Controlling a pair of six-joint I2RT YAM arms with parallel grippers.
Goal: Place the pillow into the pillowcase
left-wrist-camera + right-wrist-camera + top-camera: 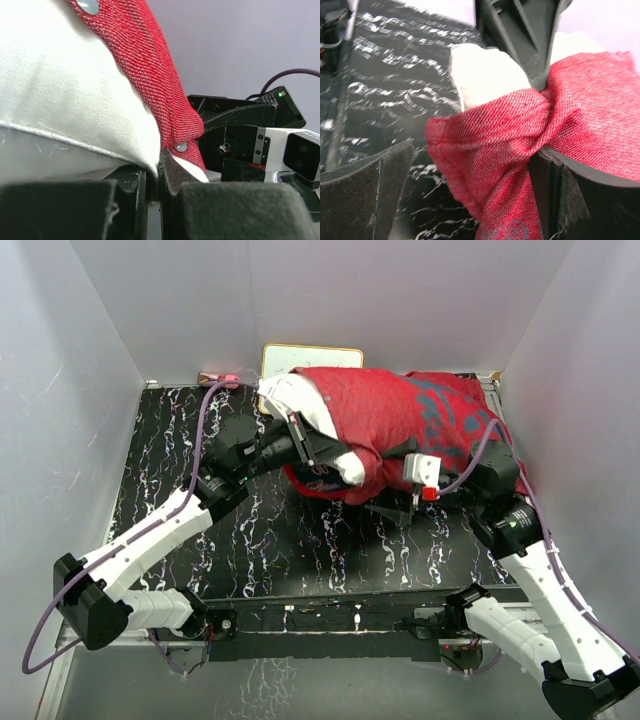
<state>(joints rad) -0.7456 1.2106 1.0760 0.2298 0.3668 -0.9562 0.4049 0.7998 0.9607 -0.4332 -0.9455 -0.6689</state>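
Observation:
The red pillowcase (400, 420) covers most of the white pillow (290, 400) at the back of the table. White ends stick out on the left and at the near edge. My left gripper (328, 454) reaches in at that open end. In its wrist view it (160, 167) is shut on a fold of the pillow (60, 100), with the pillowcase hem (165, 100) resting against its right finger. My right gripper (395, 483) is at the near edge, open. A bunched fold of the pillowcase (495, 145) hangs between its wide-apart fingers (365, 195), against the right one, beside a pillow corner (485, 75).
A small framed whiteboard (310, 358) leans on the back wall behind the pillow. A pink object (218, 378) lies at the back left corner. Grey walls close in on three sides. The black marbled mat (300, 540) lies between the arms and the bundle.

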